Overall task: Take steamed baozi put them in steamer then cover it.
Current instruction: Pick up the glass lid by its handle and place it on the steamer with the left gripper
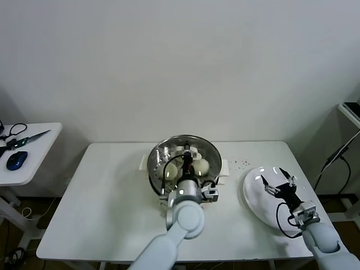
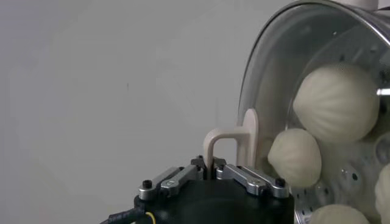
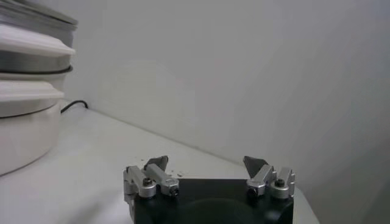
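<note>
The steamer (image 1: pixel 153 159) stands mid-table on its white base. The cover (image 1: pixel 209 149) lies over its mouth, and several steamed baozi (image 1: pixel 202 166) show through the glass. My left gripper (image 1: pixel 187 161) is shut on the cover's cream handle (image 2: pixel 234 137). In the left wrist view the glass cover (image 2: pixel 274 73) stands in front of the baozi (image 2: pixel 337 102) on the perforated floor. My right gripper (image 1: pixel 279 182) is open and empty above the white plate (image 1: pixel 254 203). It also shows in the right wrist view (image 3: pixel 207 164), with the steamer (image 3: pixel 30 61) off to the side.
Dark crumbs (image 1: pixel 243 163) lie on the table between the steamer and the plate. A side table (image 1: pixel 22 163) at the far left holds scissors (image 1: pixel 28 136) and a blue mouse (image 1: pixel 16 160). A stand with cables (image 1: pixel 343 152) is at the right edge.
</note>
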Controlling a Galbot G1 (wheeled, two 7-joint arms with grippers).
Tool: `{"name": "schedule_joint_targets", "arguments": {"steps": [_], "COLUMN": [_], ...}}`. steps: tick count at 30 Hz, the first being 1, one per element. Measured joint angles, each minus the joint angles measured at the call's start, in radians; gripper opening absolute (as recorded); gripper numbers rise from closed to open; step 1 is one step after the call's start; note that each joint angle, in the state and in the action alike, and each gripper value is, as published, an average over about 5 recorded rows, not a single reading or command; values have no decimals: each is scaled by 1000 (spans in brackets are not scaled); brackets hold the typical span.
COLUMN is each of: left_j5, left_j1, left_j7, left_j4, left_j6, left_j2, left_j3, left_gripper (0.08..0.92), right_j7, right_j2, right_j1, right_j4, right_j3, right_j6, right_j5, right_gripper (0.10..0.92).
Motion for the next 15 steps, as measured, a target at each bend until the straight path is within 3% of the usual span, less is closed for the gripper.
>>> {"name": "schedule_joint_targets", "arguments": {"steps": [15], "left_j5": [-9], "left_j1": [14], "left_j7": [-25], "left_j4": [14], "left_j6": [0], "left_j2": [-9], "left_j3": [-17], "left_gripper": [149], "right_j7": [-7], "right_j2": [12], "right_j1": [0], "right_j4": [-2], "right_j3": [2], "right_j6": [5], "right_j5": [-18], "right_gripper": [823]}}
